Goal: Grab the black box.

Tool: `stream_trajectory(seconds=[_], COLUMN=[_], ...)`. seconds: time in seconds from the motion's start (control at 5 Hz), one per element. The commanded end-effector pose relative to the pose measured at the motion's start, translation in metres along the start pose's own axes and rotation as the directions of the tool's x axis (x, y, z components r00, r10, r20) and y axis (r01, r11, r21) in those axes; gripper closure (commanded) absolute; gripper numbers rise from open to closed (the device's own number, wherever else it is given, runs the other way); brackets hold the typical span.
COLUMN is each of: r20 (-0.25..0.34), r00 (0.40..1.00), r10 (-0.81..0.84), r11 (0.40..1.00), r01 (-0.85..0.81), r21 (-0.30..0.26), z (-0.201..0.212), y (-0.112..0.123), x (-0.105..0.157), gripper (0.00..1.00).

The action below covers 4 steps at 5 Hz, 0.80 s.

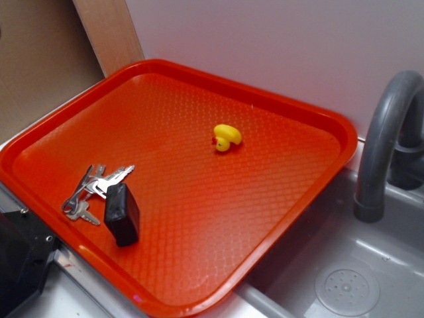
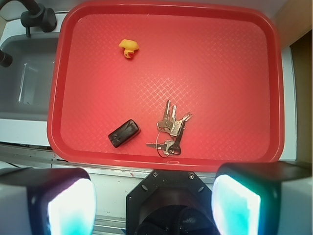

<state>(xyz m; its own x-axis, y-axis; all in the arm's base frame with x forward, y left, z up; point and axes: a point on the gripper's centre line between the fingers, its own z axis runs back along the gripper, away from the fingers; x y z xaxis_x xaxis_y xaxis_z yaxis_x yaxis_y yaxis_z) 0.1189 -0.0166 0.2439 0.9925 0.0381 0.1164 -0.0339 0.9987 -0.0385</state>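
The rectangular red plastic tray (image 2: 274, 73), diamond-textured with rounded corners, sits beside the grey moulded sink (image 1: 371, 265). The gripper (image 2: 154, 200) is wide open and empty, its two pale fingers (image 2: 68, 205) hanging outside the tray's near rim. The small matte black rectangular box (image 2: 123, 132) with rounded corners lies at 7 o'clock in the wrist view, just beside the bunch of silver metal keys (image 2: 170, 129). The yellow rubber duck (image 2: 128, 48) sits at 11 o'clock.

A red tray (image 1: 291, 218) holds the black box (image 1: 122, 213) near its front left edge, close to a bunch of keys (image 1: 93, 191). A yellow duck (image 1: 226, 138) sits well apart. A grey faucet (image 1: 384, 146) rises over the sink (image 1: 371, 265) on the right.
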Motion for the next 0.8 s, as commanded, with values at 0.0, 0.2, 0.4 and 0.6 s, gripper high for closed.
stream_trajectory(seconds=[0.0,0.2,0.4,0.6], r20=[0.000,-0.028,-0.087,-0.125], r00=[1.000,0.984,0.936,0.867], r10=[0.000,0.177,0.342,0.482], r11=[1.000,0.984,0.937,0.873], r01=[0.000,-0.177,-0.347,-0.487], r21=[0.000,-0.013,-0.038,-0.011], z=[0.000,-0.015,-0.034,-0.061], y=[0.000,-0.018,-0.036,-0.052], x=[0.000,0.003,0.017,0.025], gripper=[0.00,0.00,0.00,0.00])
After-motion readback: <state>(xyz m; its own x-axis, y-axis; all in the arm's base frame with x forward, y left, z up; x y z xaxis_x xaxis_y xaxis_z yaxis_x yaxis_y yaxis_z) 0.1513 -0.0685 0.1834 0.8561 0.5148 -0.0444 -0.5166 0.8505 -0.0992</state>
